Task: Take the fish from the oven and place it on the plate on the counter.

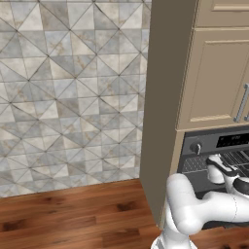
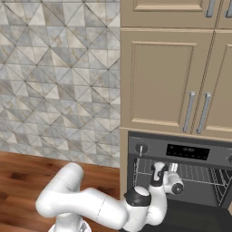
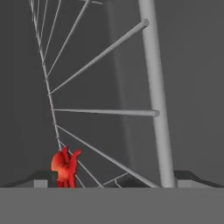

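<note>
One oven (image 2: 181, 176) stood open at the right of the scene, carrying one round knob (image 2: 141, 148) at the left of its control strip and one digital display (image 2: 188, 152) further right. One red-orange fish (image 3: 64, 167) lay on the wire rack (image 3: 100, 109) inside. Two vertical bar handles (image 2: 196, 112) hung side by side on the cabinet doors above the oven.

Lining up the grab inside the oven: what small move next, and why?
Probably shift the hand sideways toward the fish before closing. In the hand view the fish sits on the wire rack beside one fingertip, off the middle, and the jaws stand open with nothing between them.
</note>
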Robot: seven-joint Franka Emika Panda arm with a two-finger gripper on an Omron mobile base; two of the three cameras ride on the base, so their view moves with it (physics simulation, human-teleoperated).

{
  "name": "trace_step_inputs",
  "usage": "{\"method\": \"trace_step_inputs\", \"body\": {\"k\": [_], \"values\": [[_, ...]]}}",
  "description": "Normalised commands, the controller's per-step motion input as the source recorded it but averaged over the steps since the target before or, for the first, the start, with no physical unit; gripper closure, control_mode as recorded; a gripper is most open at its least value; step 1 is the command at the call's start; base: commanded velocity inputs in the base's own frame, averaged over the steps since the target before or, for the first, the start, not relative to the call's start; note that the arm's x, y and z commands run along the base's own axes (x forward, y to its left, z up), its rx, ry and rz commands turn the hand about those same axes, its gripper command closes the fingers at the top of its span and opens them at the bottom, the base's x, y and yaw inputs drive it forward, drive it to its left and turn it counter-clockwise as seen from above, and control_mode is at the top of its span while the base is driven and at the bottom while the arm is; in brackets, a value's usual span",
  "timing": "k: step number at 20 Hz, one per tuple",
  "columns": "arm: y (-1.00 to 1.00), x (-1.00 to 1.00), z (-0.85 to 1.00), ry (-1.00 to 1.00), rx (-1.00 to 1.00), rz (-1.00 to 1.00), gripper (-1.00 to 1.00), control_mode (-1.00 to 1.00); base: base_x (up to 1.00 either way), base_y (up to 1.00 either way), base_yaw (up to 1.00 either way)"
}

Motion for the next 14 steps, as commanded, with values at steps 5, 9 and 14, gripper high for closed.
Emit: {"method": "trace_step_inputs", "body": {"k": [5,9,14], "values": [[0.00,0.06,-0.85,-0.29,0.09,0.00,-1.00,-1.00,0.00,0.00,0.00],[0.00,0.17,-0.88,-0.29,0.08,0.00,-1.00,-1.00,0.00,0.00,0.00],[0.00,0.19,-0.80,-0.29,0.09,0.00,-1.00,-1.00,0.00,0.00,0.00]]}}
